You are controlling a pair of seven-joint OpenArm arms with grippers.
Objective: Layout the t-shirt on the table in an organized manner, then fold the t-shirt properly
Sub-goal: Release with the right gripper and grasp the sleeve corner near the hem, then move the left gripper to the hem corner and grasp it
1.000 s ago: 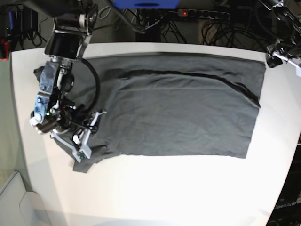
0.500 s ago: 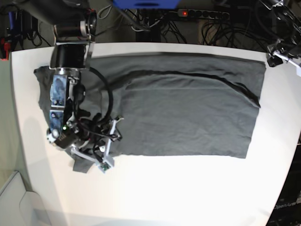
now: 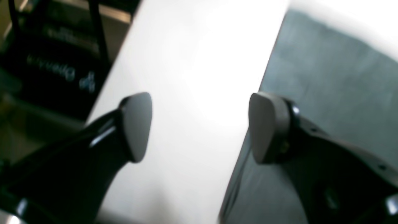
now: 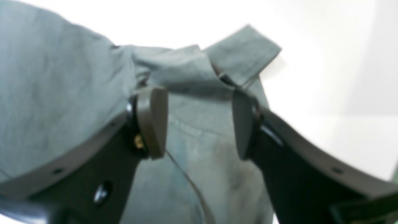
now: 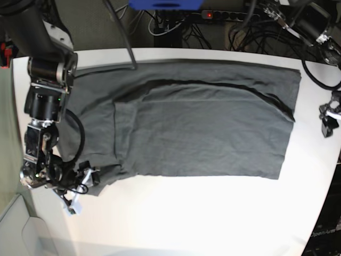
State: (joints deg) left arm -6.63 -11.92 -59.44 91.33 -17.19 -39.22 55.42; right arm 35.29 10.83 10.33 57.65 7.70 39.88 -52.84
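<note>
Base view: the t-shirt is laid flat across the far half of the table, long axis running left to right; its left end is partly covered by the right arm and is bunched near the right gripper, whose jaws are too small to judge here. The left gripper is cut off at the right edge

Left wrist view: blurred; jaws are seen spread over bare table beside the shirt's edge

Right wrist view: blurred; jaws are spread above a rumpled, folded-over shirt corner, nothing pinched
</note>
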